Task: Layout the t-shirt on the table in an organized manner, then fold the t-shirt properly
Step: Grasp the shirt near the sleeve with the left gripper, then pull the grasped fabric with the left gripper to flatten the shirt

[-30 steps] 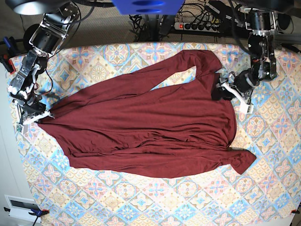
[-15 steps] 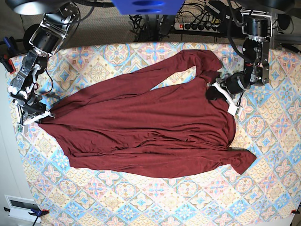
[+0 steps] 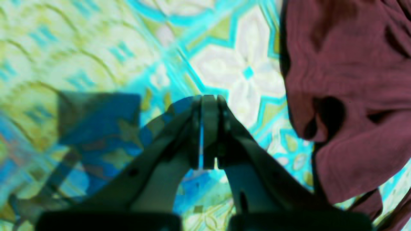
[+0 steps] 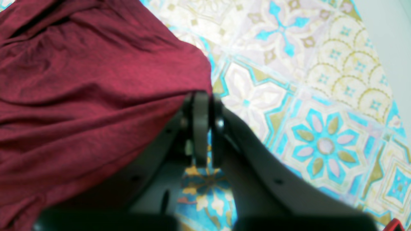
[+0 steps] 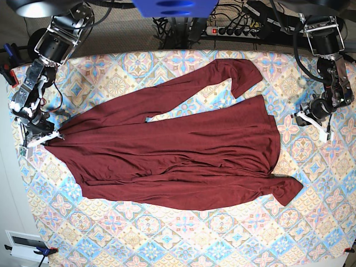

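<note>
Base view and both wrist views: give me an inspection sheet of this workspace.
Surface: table with a pastel tile-pattern cloth.
Job's things: t-shirt spread out, rumpled, one sleeve angled toward the far edge.
Clutter: nothing seen on the cloth.
Grippers: left tool shut, empty, beside the shirt; right tool shut on the shirt's edge.
Cables: power strip and wires behind the table.
Surroundings: clamps at the table's corners.

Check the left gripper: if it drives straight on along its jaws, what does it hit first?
Likely bare table. The left gripper, jaws shut and empty, points at patterned cloth; the t-shirt lies off to one side. Depth unclear.
</note>
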You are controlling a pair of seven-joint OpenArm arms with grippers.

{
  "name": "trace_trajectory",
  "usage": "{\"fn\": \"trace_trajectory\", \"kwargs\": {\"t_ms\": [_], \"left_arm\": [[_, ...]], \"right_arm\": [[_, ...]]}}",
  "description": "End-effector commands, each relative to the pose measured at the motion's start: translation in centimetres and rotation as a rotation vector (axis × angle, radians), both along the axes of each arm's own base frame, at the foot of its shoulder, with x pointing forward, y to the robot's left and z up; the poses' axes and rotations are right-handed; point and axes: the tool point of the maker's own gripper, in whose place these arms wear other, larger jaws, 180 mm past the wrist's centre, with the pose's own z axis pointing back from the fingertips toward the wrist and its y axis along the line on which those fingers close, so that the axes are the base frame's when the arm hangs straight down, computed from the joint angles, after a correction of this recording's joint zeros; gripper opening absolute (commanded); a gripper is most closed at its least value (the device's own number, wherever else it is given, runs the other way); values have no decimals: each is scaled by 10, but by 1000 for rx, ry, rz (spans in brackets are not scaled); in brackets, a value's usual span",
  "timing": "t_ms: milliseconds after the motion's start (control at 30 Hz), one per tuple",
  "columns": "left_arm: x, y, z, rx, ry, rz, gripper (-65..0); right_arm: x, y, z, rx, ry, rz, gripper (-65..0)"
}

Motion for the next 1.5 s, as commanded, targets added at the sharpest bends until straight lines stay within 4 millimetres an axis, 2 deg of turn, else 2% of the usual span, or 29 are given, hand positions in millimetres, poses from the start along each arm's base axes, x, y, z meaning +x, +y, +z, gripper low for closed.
{"fn": "trace_trajectory", "kwargs": {"t_ms": [0,67,167,233,333,433,533,667,767,833,933,1067,1233,1300,1433,1467], "left_arm": [[12,19,23,30,-64,20,-646],[12,27,28,34,-78,42,-646],[7,28,25,33,-62,44,-646],[-10,25,13,23,-9,35,-646],[-28,10,8,-16,34,-2,-646],[-43,-18,17,-84,21,-65,-626],[-50,-42,26,-174,-8,-95,-538],[-58,-53,26,-227,-9,-97,-393],[-59,-69,16,-265,-5,-91,-354],[-59,-81,10,-275,5,-110,-356],[-48,-111,4,-290,9,-165,-358],[-39,-135,-4,-291,9,-188,-358],[-38,-155,-16,-268,27,-194,-365],[-29,-161,-14,-272,13,-198,-407],[-5,-157,-12,-293,-6,-166,-619],[1,-153,-11,-291,-8,-161,-650]], "right_arm": [[10,-9,21,-31,-62,-1,-650],[10,-8,21,-31,-60,0,-650],[10,-8,20,-30,-58,1,-650],[8,-7,18,-28,-52,1,-650],[-4,-7,6,-28,-17,1,-650],[-8,-7,2,-28,-4,2,-650],[-8,-7,2,-28,-4,2,-650],[-9,-7,1,-28,-3,2,-650],[-9,-7,1,-28,-3,2,-650],[-9,-7,1,-28,-3,2,-650],[-9,-7,1,-28,-3,2,-650],[-9,-7,1,-29,-3,2,-650],[-3,-6,23,-64,-55,14,-650],[-2,-6,24,-66,-59,15,-650],[-4,-5,24,-65,-46,16,-650],[-5,-5,22,-61,-35,17,-650]]}}
